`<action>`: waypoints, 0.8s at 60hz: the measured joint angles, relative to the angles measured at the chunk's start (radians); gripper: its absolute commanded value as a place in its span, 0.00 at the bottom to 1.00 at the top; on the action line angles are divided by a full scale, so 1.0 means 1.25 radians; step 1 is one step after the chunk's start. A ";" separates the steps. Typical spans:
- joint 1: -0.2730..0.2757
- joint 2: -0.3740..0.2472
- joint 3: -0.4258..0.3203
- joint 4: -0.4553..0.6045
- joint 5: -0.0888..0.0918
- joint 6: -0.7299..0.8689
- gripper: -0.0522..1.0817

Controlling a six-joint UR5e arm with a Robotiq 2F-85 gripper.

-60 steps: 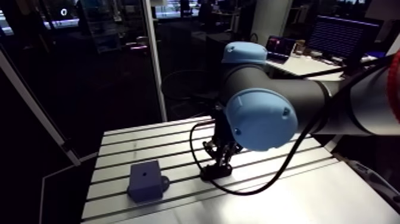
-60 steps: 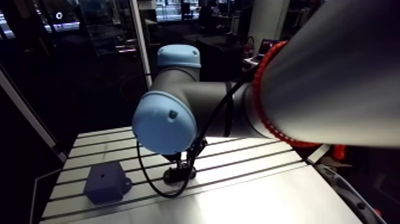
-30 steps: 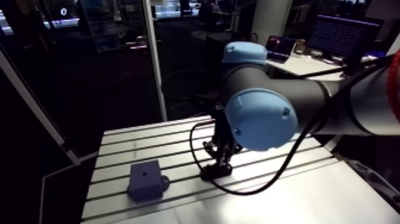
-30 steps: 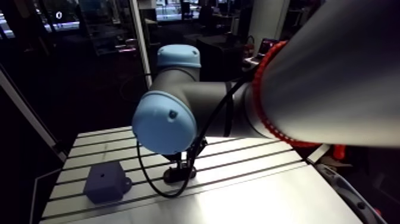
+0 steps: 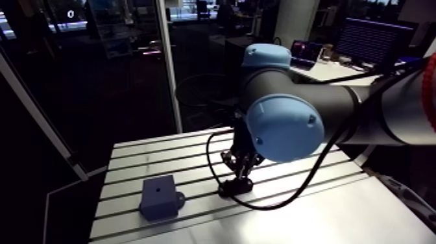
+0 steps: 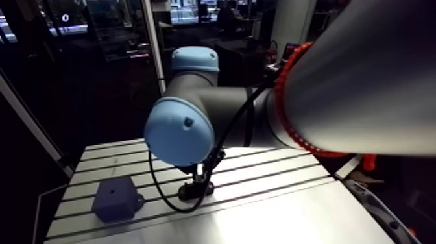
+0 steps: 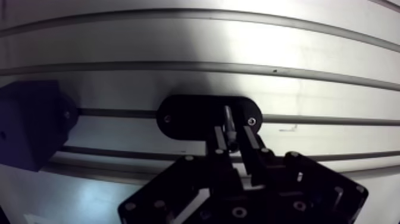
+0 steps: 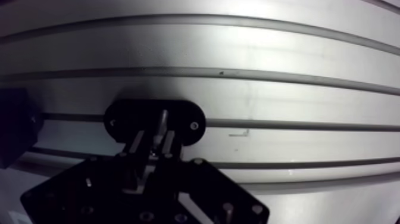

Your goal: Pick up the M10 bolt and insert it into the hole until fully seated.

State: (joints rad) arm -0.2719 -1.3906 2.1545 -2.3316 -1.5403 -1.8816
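Hardly anything has moved since the earlier frames. The block and the holder sit where they did, and your hand (image 7: pixel 233 132) has at most crept up a touch.

At the left of the slotted aluminium worktop (image 5: pixel 149 152), towards its near edge, you have the dark blue plastic block (image 5: pixel 160 196). The small round hole (image 5: pixel 159 189) is in its top face, so the bolt will have to go in from above.

To its right, with a clear gap between them, the black oval holder plate (image 5: pixel 235 187) lies along one of the worktop's slots. It has a screw at each end, which I take to pin it down so that the bolt is offered at a known spot. The grey metal M10 bolt (image 7: pixel 228 116) stands in the middle of that plate, seemingly not yet lifted out.

Your hand comes down on it from above. In the wrist view its two fingers (image 7: pixel 250 138) stand close together on either side of the shank, apparently pinching it.

You will probably want a straight lift first, so the shank clears the plate without tilting, and only then the carry leftward to the block.
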 measured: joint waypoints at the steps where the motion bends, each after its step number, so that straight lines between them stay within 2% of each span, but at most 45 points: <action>1: 0.000 0.000 -0.001 0.000 0.000 0.000 0.88; 31: 0.011 -0.021 -0.050 0.039 0.000 0.005 0.94; 48: 0.045 -0.038 -0.099 0.101 0.006 0.017 0.99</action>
State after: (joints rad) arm -0.2162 -1.4379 2.0313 -2.2059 -1.5332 -1.8609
